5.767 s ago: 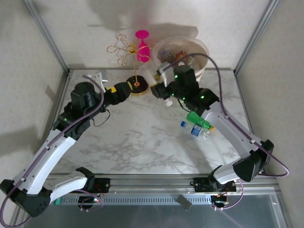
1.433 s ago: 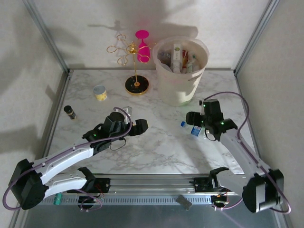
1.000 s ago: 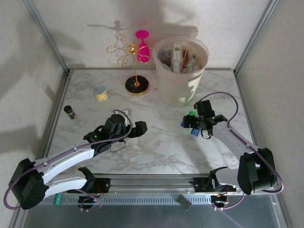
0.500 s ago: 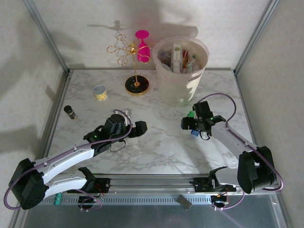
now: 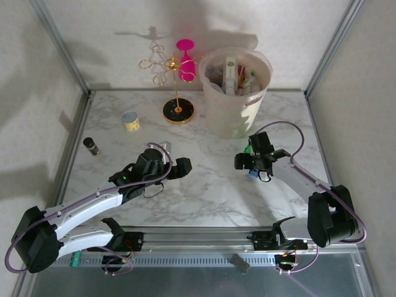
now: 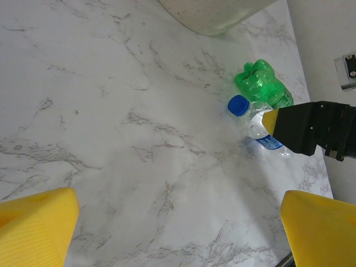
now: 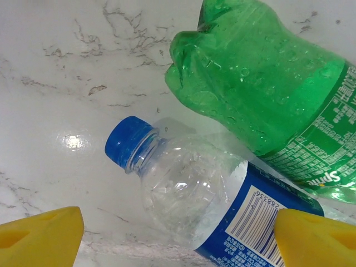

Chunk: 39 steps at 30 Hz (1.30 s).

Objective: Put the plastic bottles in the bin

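Note:
Two plastic bottles lie side by side on the marble right of centre. One is a green bottle [image 5: 249,150] [image 7: 261,94] [image 6: 261,80]. The other is a clear bottle [image 7: 189,189] [image 6: 251,121] with a blue cap [image 7: 128,144] and a blue label [image 5: 253,172]. My right gripper [image 5: 245,165] [image 7: 178,239] is open and low over the clear bottle, one yellow finger [image 7: 41,236] on each side of it. My left gripper [image 5: 183,166] [image 6: 178,228] hangs open over bare marble at mid-table. The bin [image 5: 235,117] stands at the back and holds several bottles.
A gold wire stand with a pink glass [image 5: 179,68] stands left of the bin. A short yellow cup [image 5: 129,120] and a tiny dark vial [image 5: 91,145] sit at the left. Metal frame posts and walls close in the table's sides.
Both arms have come away from the bin. Over the last second the right gripper slid left and settled over the clear bottle. The left arm had already come down.

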{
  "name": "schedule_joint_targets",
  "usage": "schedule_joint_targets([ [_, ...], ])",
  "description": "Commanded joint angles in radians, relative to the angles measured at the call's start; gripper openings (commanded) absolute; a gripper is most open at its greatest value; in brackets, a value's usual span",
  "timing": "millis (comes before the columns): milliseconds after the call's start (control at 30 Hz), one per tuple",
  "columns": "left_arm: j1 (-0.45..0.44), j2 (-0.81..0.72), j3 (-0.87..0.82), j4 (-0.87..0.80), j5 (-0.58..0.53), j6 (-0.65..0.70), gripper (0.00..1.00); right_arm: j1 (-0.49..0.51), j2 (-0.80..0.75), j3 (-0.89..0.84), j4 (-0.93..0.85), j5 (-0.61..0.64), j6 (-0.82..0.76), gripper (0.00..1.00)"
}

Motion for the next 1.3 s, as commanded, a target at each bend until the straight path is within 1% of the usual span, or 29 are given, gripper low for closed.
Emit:
schedule_joint_targets([
  [0, 0.006, -0.013, 0.0, 0.009, -0.014, 0.012, 0.93, 0.023, 0.009, 0.025, -0.079, 0.016, 0.019, 0.89],
  [200, 0.007, -0.02, -0.001, 0.011, -0.019, 0.014, 0.93, 0.022, -0.011, 0.067, -0.122, 0.057, 0.014, 0.9],
  [300, 0.007, -0.024, -0.003, 0.014, -0.013, 0.018, 0.93, 0.02, 0.008, 0.069, -0.125, 0.132, 0.021, 0.92],
  [333, 0.008, -0.027, -0.003, 0.014, -0.012, 0.019, 0.93, 0.019, 0.021, 0.068, -0.125, 0.159, 0.028, 0.94],
  [400, 0.007, -0.034, -0.005, 0.016, -0.014, 0.021, 0.93, 0.008, 0.05, 0.067, -0.12, 0.187, 0.038, 0.95],
  [567, 0.009, -0.036, -0.003, 0.008, -0.014, 0.03, 0.93, 0.007, 0.102, 0.067, -0.099, 0.172, 0.036, 0.96],
  [667, 0.01, -0.043, -0.005, 0.007, -0.019, 0.033, 0.93, 0.009, 0.118, 0.071, -0.101, 0.109, 0.029, 0.96],
  [800, 0.014, -0.039, -0.006, 0.011, -0.014, 0.034, 0.94, 0.043, 0.108, 0.075, -0.116, 0.021, 0.016, 0.96],
  [900, 0.016, -0.033, -0.005, 0.016, -0.008, 0.035, 0.94, 0.073, 0.1, 0.068, -0.119, -0.006, 0.019, 0.95],
  [967, 0.017, -0.029, -0.005, 0.02, -0.004, 0.033, 0.93, 0.081, 0.112, 0.063, -0.117, 0.002, 0.017, 0.93],
  [1100, 0.019, -0.026, 0.001, 0.021, 0.001, 0.031, 0.93, 0.086, 0.146, 0.057, -0.09, 0.009, 0.018, 0.87],
  [1267, 0.021, -0.026, -0.002, 0.016, -0.003, 0.027, 0.93, 0.087, 0.196, 0.069, -0.038, 0.051, 0.035, 0.79],
])
